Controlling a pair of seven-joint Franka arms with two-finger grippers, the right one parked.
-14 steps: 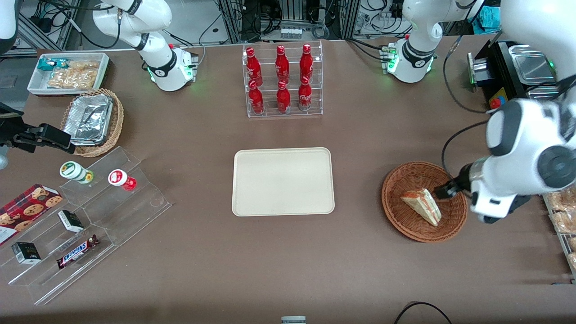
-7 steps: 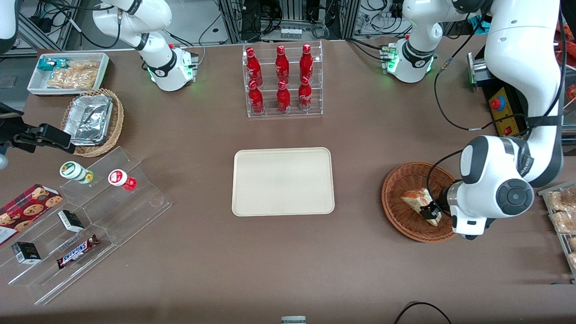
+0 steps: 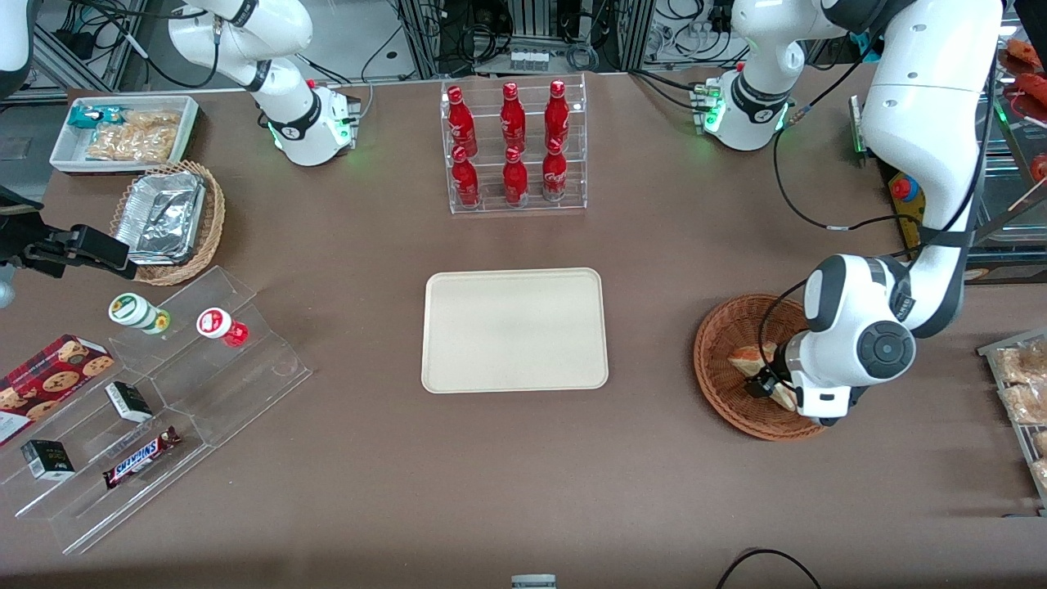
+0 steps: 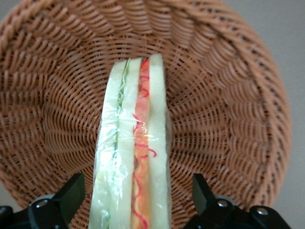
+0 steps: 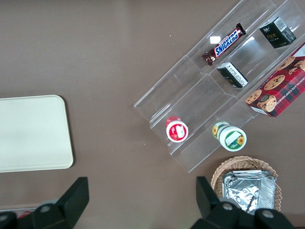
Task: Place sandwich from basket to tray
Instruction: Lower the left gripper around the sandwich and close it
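We see the gripper (image 4: 136, 195) spread wide astride the sandwich (image 4: 133, 157) lying in the basket (image 4: 228, 95); closing off-centre, we judge, could crush the bread or slip on its wrap.

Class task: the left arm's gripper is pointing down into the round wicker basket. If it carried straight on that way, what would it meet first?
Most likely the sandwich: the open gripper straddles it, a finger on each side. Under it lies the basket. How far above the sandwich it hangs is unclear.

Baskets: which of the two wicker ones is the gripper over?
The reddish-brown basket holding the sandwich; open gripper straddles it. The tan basket holds foil containers.
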